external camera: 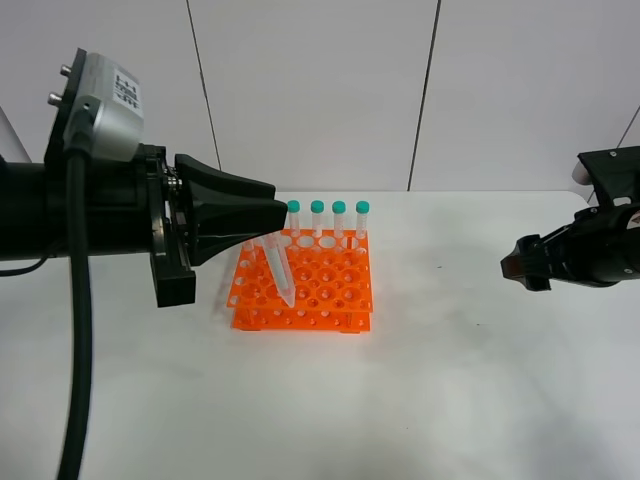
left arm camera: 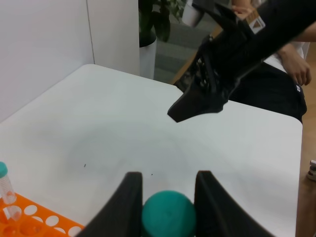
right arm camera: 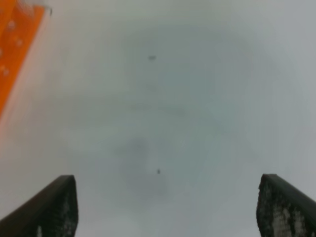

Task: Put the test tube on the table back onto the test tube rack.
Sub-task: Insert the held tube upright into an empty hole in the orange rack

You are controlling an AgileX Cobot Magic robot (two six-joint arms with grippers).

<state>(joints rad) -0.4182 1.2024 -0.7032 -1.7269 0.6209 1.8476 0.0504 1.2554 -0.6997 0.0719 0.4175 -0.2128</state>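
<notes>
teal-green cap first: the test tube (external camera: pixel 280 272) hangs by it, the cap pinched between the two black fingers (left arm camera: pixel 129 207) of the left gripper (external camera: pixel 283 213). the clear body slants down from there, pointed tip lowest, over the left part of the test tube rack (external camera: pixel 335 292). the tip hangs in the air well above the top plate's holes.

the rack is bright orange with a grid of round holes, and it stands on the white table (external camera: pixel 450 380) a little left of centre. four more capped tubes (external camera: pixel 339 218) stand upright in its back row (the left wrist view catches one of them at the rack's edge).

well apart on the right, the right gripper (external camera: pixel 512 265) hovers above bare tabletop with nothing in it. its fingers (right arm camera: pixel 49 207) stand spread wide, only table surface showing between them, and a corner of the orange rack shows at the edge of that wrist view.
</notes>
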